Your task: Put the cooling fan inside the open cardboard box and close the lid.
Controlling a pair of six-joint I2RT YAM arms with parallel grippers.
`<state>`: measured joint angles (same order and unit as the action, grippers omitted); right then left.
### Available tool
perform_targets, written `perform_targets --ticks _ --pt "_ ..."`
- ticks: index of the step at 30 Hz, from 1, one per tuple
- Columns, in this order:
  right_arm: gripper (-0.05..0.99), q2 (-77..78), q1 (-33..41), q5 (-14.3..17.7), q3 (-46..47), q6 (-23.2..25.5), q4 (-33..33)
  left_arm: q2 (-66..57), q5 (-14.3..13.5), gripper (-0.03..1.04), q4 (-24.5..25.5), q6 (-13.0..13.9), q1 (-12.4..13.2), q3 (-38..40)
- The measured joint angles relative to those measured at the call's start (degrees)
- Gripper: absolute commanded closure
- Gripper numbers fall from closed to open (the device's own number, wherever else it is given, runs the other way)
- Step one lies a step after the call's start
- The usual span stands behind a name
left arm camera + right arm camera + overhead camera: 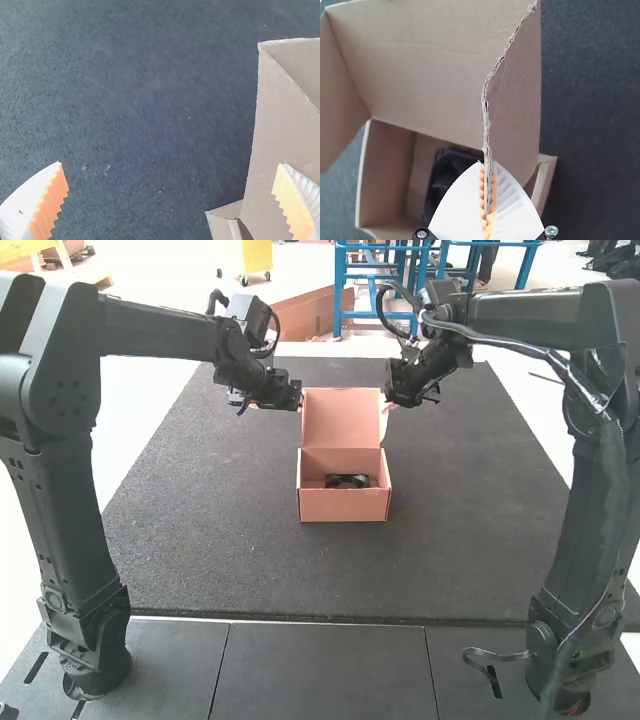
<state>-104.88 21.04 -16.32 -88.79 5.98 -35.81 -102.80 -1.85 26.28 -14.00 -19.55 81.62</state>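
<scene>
The cardboard box [344,500] stands mid-mat with its lid [340,418] upright at the back. The black cooling fan [348,481] lies inside on the box floor, and it is also visible as a dark fan [444,181] under the lid. My right gripper [396,397] is at the lid's right edge; in its wrist view the gripper [487,170] is shut on the lid's side flap [512,115]. My left gripper [285,396] hangs by the lid's upper left corner. It is open [170,167], with the lid's edge [282,115] just inside one finger [296,200].
A black mat [200,500] covers the table, with white table surface [140,400] beyond its left edge. Dark panels [320,670] run along the front. Both arm bases stand at the front corners.
</scene>
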Motion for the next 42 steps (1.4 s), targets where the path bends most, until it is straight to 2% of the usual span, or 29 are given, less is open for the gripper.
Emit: perform_targets --ticks 11,24,35,42 --pt "0.94 3.21 1.38 0.68 4.57 -0.02 0.07 3.1 0.0 0.04 0.81 0.0 -0.66 -0.5" --pt "0.94 6.45 1.73 1.11 9.53 -0.02 -0.28 8.09 0.22 0.04 0.68 0.0 -1.09 -7.61" --pt "0.94 8.59 2.73 1.31 13.64 -0.02 -0.37 10.14 3.48 0.04 0.33 0.0 -1.11 -8.33" --pt "0.94 8.59 2.73 1.31 14.49 0.0 -0.33 10.25 5.6 0.04 0.44 -0.02 -2.32 -8.31"
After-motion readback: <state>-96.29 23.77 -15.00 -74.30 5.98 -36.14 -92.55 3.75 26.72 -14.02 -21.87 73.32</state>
